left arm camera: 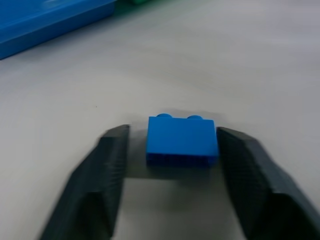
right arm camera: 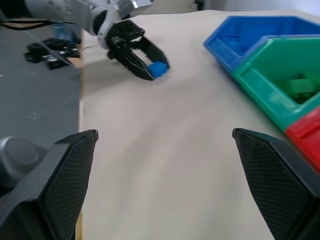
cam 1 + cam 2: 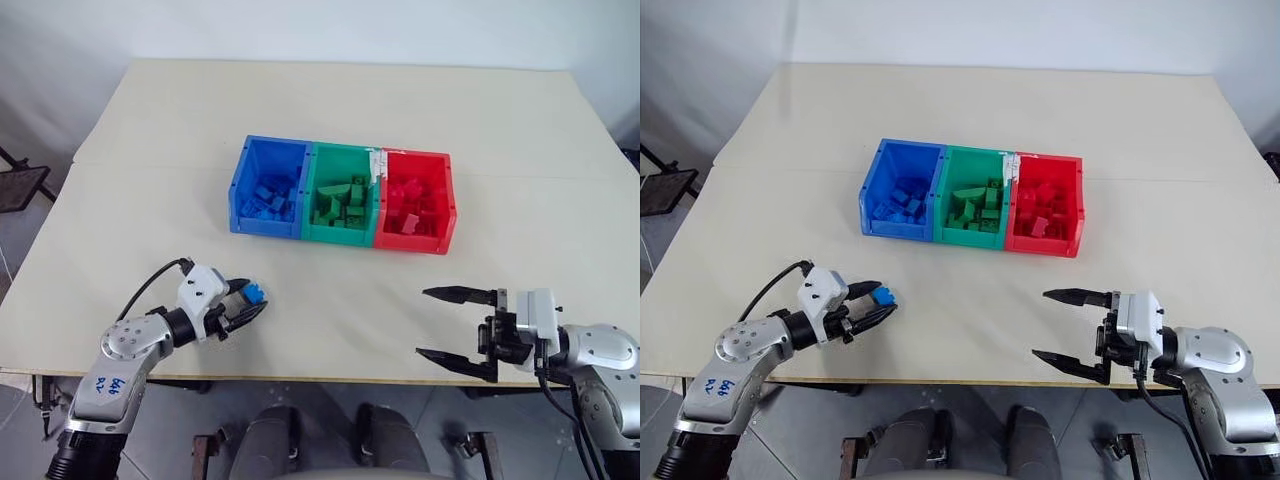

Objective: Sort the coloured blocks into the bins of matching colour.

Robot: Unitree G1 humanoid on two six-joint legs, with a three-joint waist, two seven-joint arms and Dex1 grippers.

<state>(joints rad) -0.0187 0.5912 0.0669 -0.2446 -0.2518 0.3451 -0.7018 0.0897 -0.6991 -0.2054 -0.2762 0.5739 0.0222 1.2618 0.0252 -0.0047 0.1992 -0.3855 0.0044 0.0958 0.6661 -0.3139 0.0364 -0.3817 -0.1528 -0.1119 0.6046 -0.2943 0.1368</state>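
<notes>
Start with the pale rectangular tabletop (image 3: 330, 110): mid-frame in the left eye view sit the three joined open-topped plastic bins (image 3: 343, 193) in a row, blue (image 3: 268, 187), green (image 3: 341, 193), red (image 3: 414, 199) from left to right, each already holding bricks of its own colour.

The blue bin lies up and to the right of your left gripper (image 3: 246, 301), which sits lower left in the frame. The right gripper (image 3: 452, 322), lower right, is well apart from it and nearer the red bin; its fingers are spread wide and empty.

The small blue studded plastic brick (image 1: 182, 140) sits between the left fingers (image 1: 111, 165), studs pointing away, long axis across the gap. One finger looks touching, the other just beside, so I read the pinch as closing, not yet seated.
</notes>
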